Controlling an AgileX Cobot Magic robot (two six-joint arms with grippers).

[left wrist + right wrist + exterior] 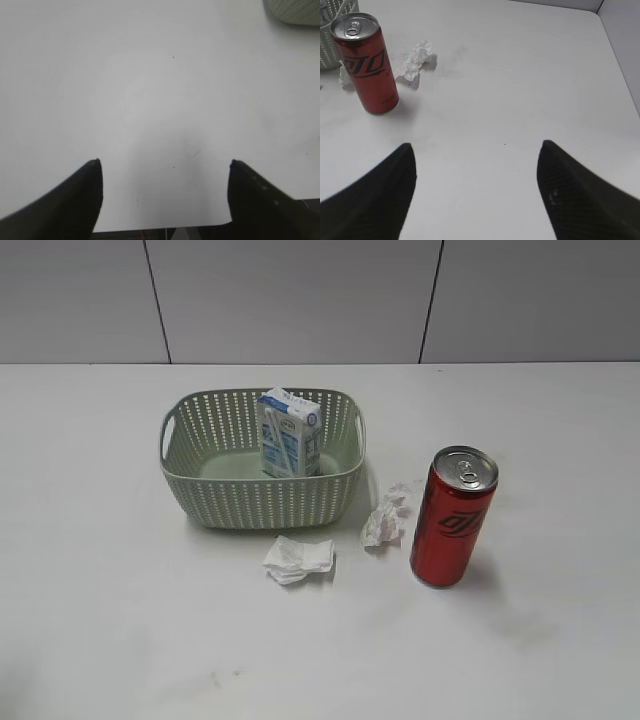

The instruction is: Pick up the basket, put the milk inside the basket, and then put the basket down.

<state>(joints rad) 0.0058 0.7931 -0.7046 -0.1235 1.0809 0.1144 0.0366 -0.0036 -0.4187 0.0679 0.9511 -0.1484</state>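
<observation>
The pale sage-green basket [205, 490] stands on the white table in the exterior view, left of centre. The white and blue milk carton [288, 434] stands upright inside it, leaning toward the back wall. A corner of the basket shows at the top right of the left wrist view [295, 11] and at the top left of the right wrist view [335, 30]. My left gripper [164, 162] is open over bare table, far from the basket. My right gripper [476, 145] is open over bare table, to the right of the can. Neither gripper shows in the exterior view.
A tall red soda can [452, 517] stands right of the basket; it also shows in the right wrist view [366, 62]. Two crumpled white paper wads [386, 520] lie in front of the basket [298, 559] and between basket and can. A grey wall runs behind the table.
</observation>
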